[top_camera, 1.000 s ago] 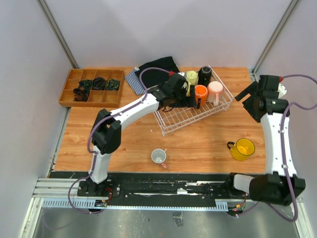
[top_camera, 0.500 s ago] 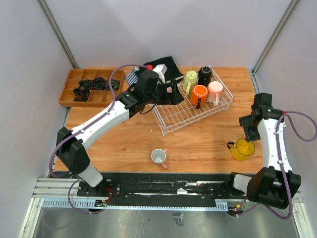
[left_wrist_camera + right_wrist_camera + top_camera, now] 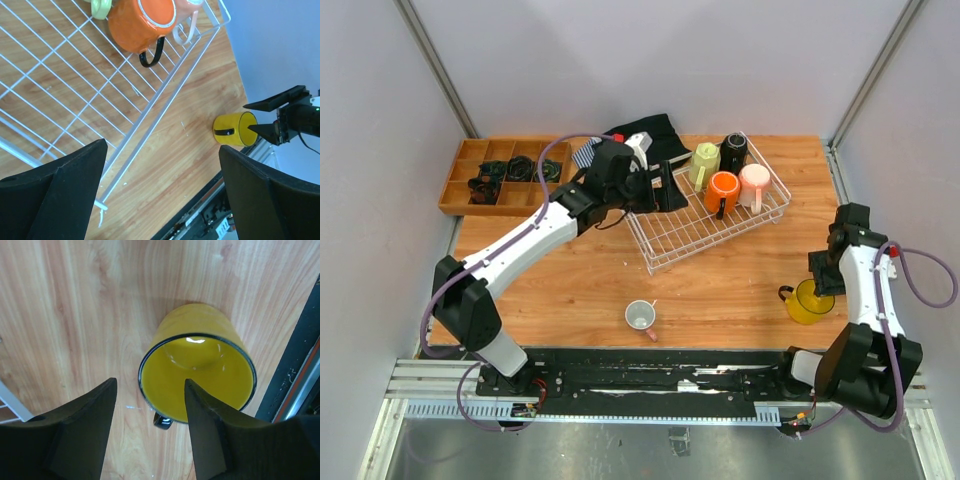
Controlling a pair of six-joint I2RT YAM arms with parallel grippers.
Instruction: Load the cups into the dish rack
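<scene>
So from the overhead view I'd call this about two thirds done: the dish rack (image 3: 672,246) already has four in it, the pale yellow-green mug (image 3: 706,160), the black mug (image 3: 734,152), the orange mug (image 3: 723,188) and the pale pink mug (image 3: 754,183), all bunched along its far side. Two are left out on the table (image 3: 580,290): the small dusty pink mug (image 3: 640,316), sitting alone near the front edge, and the yellow mug (image 3: 807,303) over on the right. The left arm is stretched out long and diagonal, with the left gripper (image 3: 665,190) over the rack's far-left corner holding nothing. The right arm is folded up tight, and the right gripper (image 3: 825,275) points down right at the yellow mug. The wooden tray (image 3: 505,175) and dark cloth (image 3: 645,135) at the back aren't part of this.

The left wrist camera backs that up: the jaws are spread really wide and empty, looking down across the rack wires at the orange mug, with the yellow mug and the other arm's fingers far off past the rack.

The right wrist camera is the interesting one. It looks straight down into the yellow mug, which stands upright with its handle toward the camera's bottom edge. The jaws are parted a moderate amount, with one finger (image 3: 85,425) outside the wall and the other over the mouth, so they straddle the rim. I can't tell whether they touch it, but nothing is gripped. My guess is it's lining up a rim pinch on this one, and the dusty pink one comes after.
</scene>
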